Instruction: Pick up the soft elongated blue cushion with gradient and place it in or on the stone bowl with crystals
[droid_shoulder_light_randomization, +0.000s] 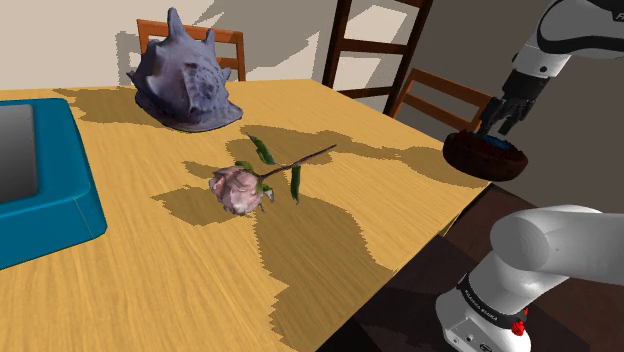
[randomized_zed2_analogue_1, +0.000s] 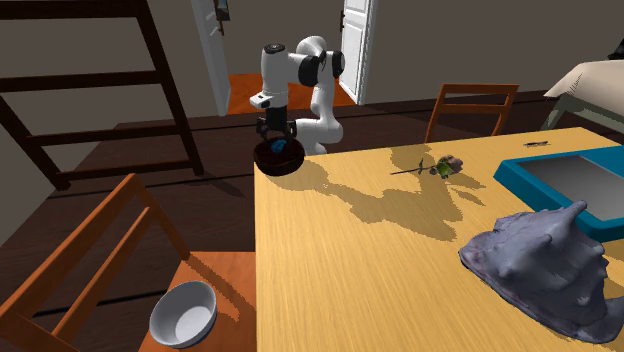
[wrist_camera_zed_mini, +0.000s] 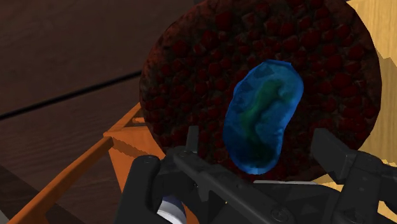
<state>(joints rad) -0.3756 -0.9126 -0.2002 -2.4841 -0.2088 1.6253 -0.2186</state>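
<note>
A dark reddish stone bowl (droid_shoulder_light_randomization: 485, 158) (randomized_zed2_analogue_1: 277, 160) (wrist_camera_zed_mini: 203, 76) with a bumpy crystal lining sits on the table corner nearest the arm. The elongated blue cushion (wrist_camera_zed_mini: 264, 118) with a green-blue gradient lies inside the bowl, and a bit of blue (randomized_zed2_analogue_1: 277, 147) shows under the hand. My gripper (droid_shoulder_light_randomization: 497, 128) (randomized_zed2_analogue_1: 275, 137) (wrist_camera_zed_mini: 257, 143) hangs just above the bowl. It is open, with one finger on each side of the cushion and a gap showing at both sides.
On the wooden table (droid_shoulder_light_randomization: 300, 260) lie a pink rose (droid_shoulder_light_randomization: 245, 187), a large grey-blue shell (droid_shoulder_light_randomization: 185, 80) and a blue tray (droid_shoulder_light_randomization: 40, 180). Wooden chairs (droid_shoulder_light_randomization: 440, 100) stand around the table; one holds a white bowl (randomized_zed2_analogue_1: 183, 312). A chair's orange frame (wrist_camera_zed_mini: 121, 137) is below the stone bowl.
</note>
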